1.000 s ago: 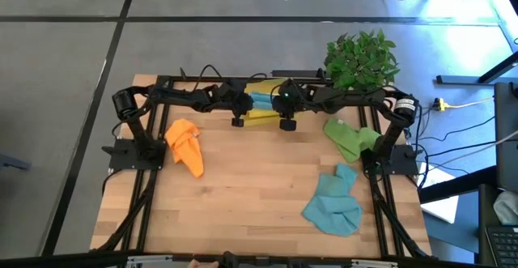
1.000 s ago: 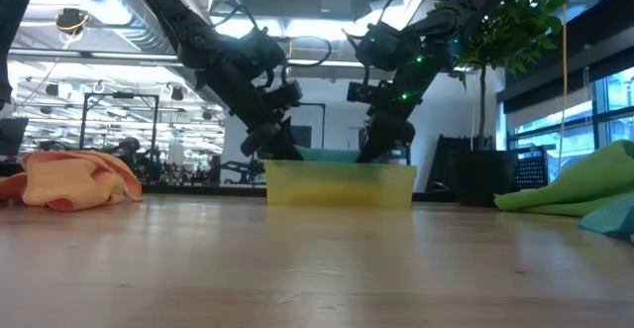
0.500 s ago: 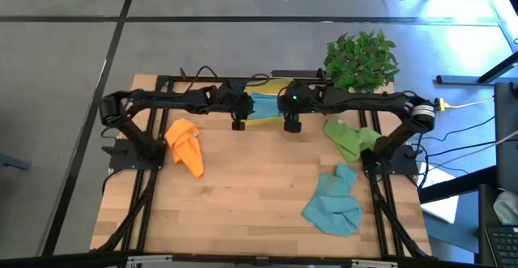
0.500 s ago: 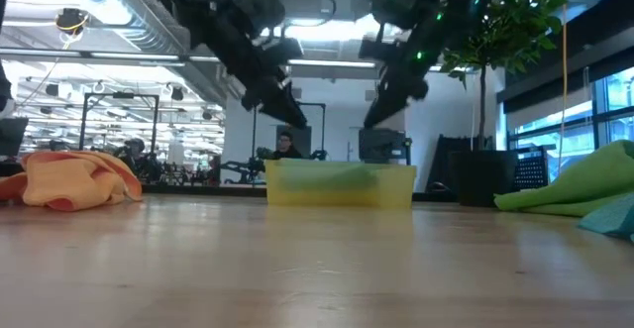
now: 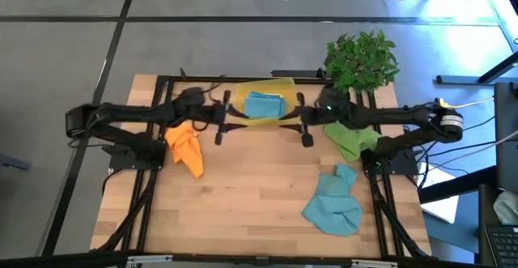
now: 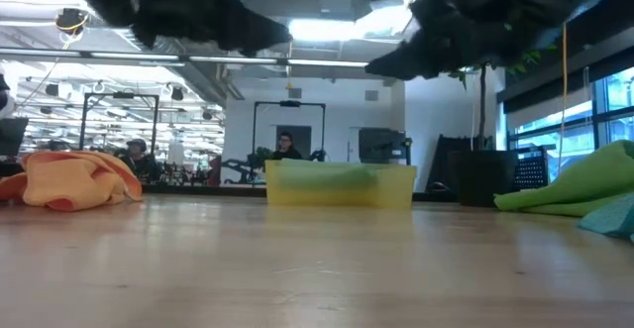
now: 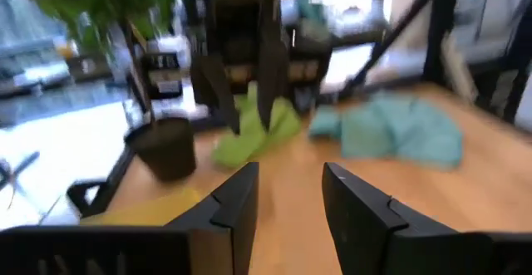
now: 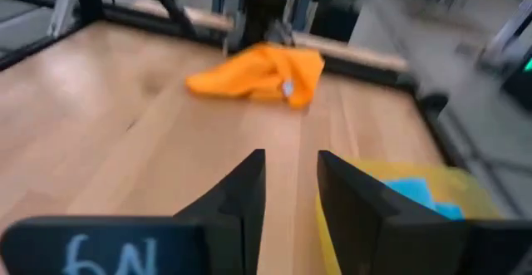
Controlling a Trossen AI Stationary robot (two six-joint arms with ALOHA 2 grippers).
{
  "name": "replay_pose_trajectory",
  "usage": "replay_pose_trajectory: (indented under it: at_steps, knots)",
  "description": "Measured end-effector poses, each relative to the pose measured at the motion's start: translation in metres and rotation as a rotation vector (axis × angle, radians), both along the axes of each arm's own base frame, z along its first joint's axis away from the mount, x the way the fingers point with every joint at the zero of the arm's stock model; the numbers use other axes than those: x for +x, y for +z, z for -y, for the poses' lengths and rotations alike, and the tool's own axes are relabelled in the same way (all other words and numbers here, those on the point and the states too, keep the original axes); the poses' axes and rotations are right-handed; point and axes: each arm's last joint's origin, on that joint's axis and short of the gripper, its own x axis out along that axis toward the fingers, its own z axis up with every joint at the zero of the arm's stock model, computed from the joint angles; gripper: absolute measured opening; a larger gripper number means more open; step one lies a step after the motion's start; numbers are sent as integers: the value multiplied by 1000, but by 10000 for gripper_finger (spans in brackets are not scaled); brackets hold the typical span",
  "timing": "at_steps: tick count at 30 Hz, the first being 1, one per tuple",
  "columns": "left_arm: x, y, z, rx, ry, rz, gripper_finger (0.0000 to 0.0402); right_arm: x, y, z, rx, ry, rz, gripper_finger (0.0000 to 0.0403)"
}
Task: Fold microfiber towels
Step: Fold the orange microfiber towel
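Light wooden bench (image 5: 259, 195), seen from above. Translucent yellow plastic bin (image 5: 285, 86) at the far edge, middle; a folded teal-blue microfiber towel (image 5: 263, 106) lies inside it.

Left tool (image 5: 218, 130) hangs over the bench just beside the bin's left end; fingers (image 7: 237, 204) a narrow gap apart, nothing between them. Right tool (image 5: 307, 132) hangs just beside the bin's right end; fingers (image 8: 246, 193) likewise a narrow gap apart, empty. Both arms reach in level from the sides, tools above the bench surface.

Crumpled orange microfiber towel (image 5: 186, 145) on the bench, left side, under the left arm. Crumpled green microfiber towel (image 5: 350, 138) right side, under the right arm, near the leafy green potted plant (image 5: 362, 57) at the far right corner. Second teal-blue towel, crumpled (image 5: 334, 203), nearer the front right, apart from the green one.

Low view: bin (image 6: 340, 184) centre, orange towel (image 6: 74, 179) left, green towel (image 6: 575, 191) right.
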Motion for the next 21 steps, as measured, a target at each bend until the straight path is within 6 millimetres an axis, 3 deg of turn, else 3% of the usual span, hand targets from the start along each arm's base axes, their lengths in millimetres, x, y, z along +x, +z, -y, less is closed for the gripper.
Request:
replay_pose_trajectory:
  at_steps: [5,12,14,18,21]
  knots:
    - [-20,-11,14,-72,-18,230,112,-20,-17,-7,-1,-10,187,95]
    - [-24,-14,27,-108,80,314,13,-26,-19,-9,60,-17,257,90]
    - [-23,-13,32,-116,86,320,5,-26,-17,-10,91,-17,269,89]
    - [-26,3,44,-143,51,382,0,-25,-12,-15,131,23,283,89]
    - [-45,26,56,-159,0,458,0,-34,1,-21,135,107,302,89]
